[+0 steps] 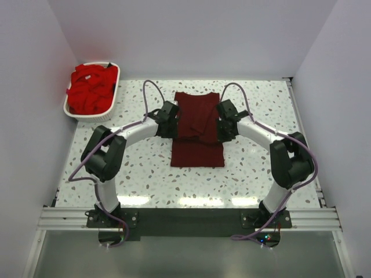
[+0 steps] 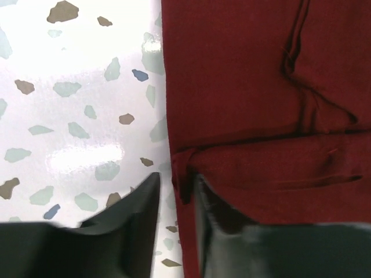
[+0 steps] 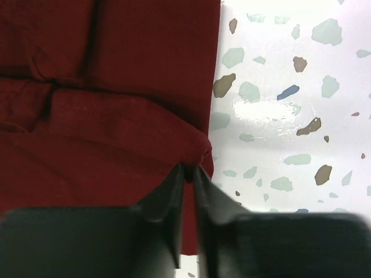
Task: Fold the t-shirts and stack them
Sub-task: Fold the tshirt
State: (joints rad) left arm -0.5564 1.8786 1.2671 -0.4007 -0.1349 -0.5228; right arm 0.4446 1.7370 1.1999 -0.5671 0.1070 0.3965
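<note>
The dark maroon t-shirt (image 1: 197, 130) lies folded into a long strip in the middle of the table, with an upper layer over its near half. My left gripper (image 1: 171, 123) is at its left edge. In the left wrist view the maroon shirt (image 2: 249, 87) has its bunched edge between the parted jaws of my left gripper (image 2: 177, 188), and the left finger (image 2: 139, 214) stands clear of the cloth. My right gripper (image 1: 222, 124) is at the right edge. In the right wrist view my right gripper (image 3: 189, 174) pinches a bunched fold of the shirt (image 3: 116, 116). Bright red t-shirts (image 1: 90, 90) fill the basket.
The white slotted basket (image 1: 114, 98) stands at the table's far left corner. White walls close in the table on three sides. Speckled tabletop (image 1: 261, 168) shows on either side of the shirt and in front of it.
</note>
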